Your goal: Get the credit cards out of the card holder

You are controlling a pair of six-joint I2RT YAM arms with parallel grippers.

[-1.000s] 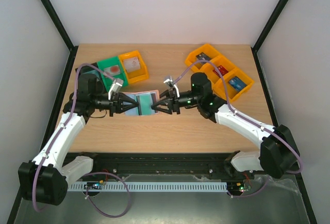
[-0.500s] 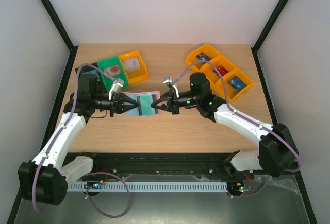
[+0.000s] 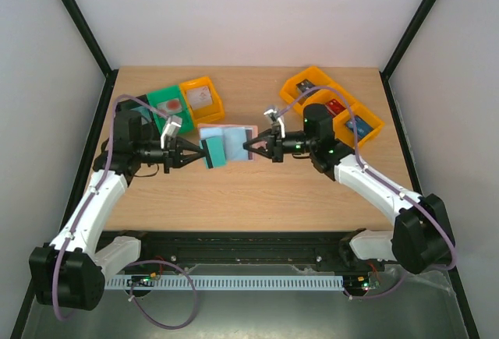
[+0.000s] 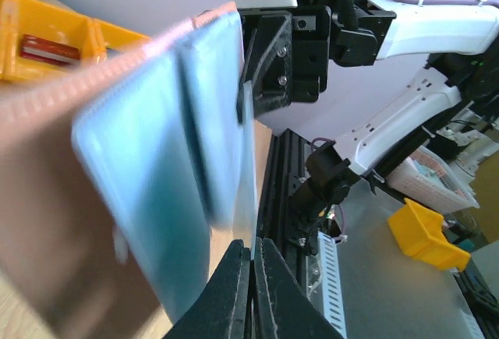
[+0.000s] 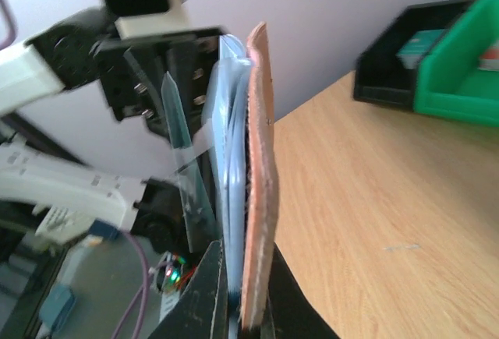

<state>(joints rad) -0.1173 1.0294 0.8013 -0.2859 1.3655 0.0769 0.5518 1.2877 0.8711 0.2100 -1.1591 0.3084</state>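
The card holder (image 3: 231, 141) hangs open between my two arms, tan-brown outside and light blue inside. My right gripper (image 3: 248, 150) is shut on its right edge; in the right wrist view the jaws (image 5: 245, 249) pinch the tan cover (image 5: 259, 160) and the blue lining. My left gripper (image 3: 200, 155) is shut on a teal credit card (image 3: 209, 153) at the holder's left edge. In the left wrist view the jaws (image 4: 251, 244) clamp this card (image 4: 247, 160) edge-on beside the blue panels (image 4: 156, 167). From the right wrist the card (image 5: 183, 167) stands apart from the holder.
A green bin (image 3: 170, 107), an orange bin (image 3: 203, 99) and a black bin (image 3: 131, 107) sit at the back left, each with small items. A row of orange bins (image 3: 337, 113) stands at the back right. The bare wooden table (image 3: 257, 191) lies below the holder.
My right gripper has shut on the holder's right edge and drawn back to the right, carrying the holder back. The left gripper has stayed nearly still with the teal card.
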